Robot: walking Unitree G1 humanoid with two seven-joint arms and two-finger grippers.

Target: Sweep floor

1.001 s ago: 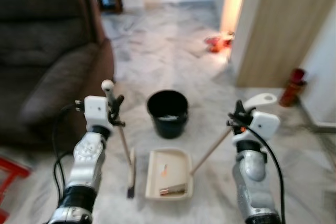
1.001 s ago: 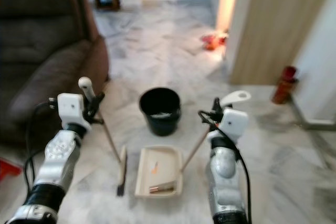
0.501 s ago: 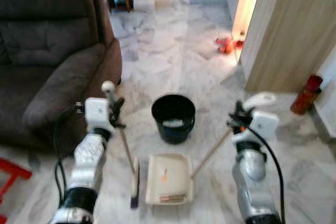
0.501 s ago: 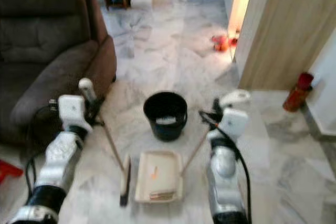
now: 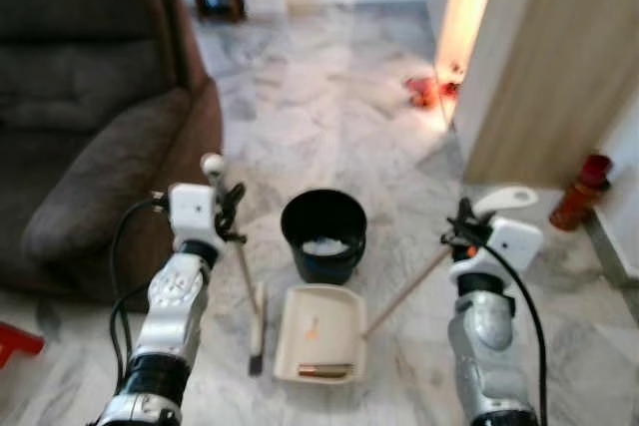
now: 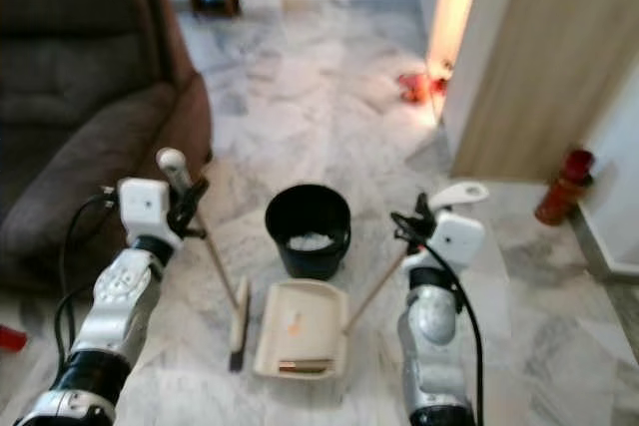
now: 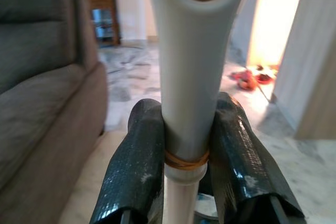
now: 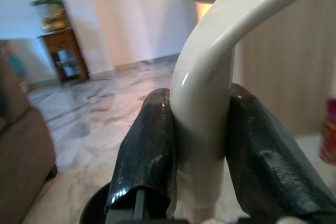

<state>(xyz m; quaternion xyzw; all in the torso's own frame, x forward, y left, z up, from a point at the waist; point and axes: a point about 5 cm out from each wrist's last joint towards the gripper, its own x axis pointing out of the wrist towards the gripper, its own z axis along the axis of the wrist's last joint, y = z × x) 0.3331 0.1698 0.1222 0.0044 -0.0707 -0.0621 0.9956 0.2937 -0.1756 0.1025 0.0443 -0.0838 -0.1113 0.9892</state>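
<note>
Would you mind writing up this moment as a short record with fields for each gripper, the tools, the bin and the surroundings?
left gripper: jaws shut on the broom handle
right gripper: jaws shut on the dustpan handle
broom: head on the marble floor, beside the dustpan
dustpan: flat on the floor, some debris inside
black bucket: upright just beyond the dustpan, pale scraps inside
surroundings: brown sofa on the robot's left, wooden panel on its right

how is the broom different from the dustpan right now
The broom stands with its narrow head on the floor, left of the dustpan, gripped by the left hand. The dustpan lies flat and wide, debris inside, its handle gripped by the right hand. Both are cream with long slanted handles.
</note>
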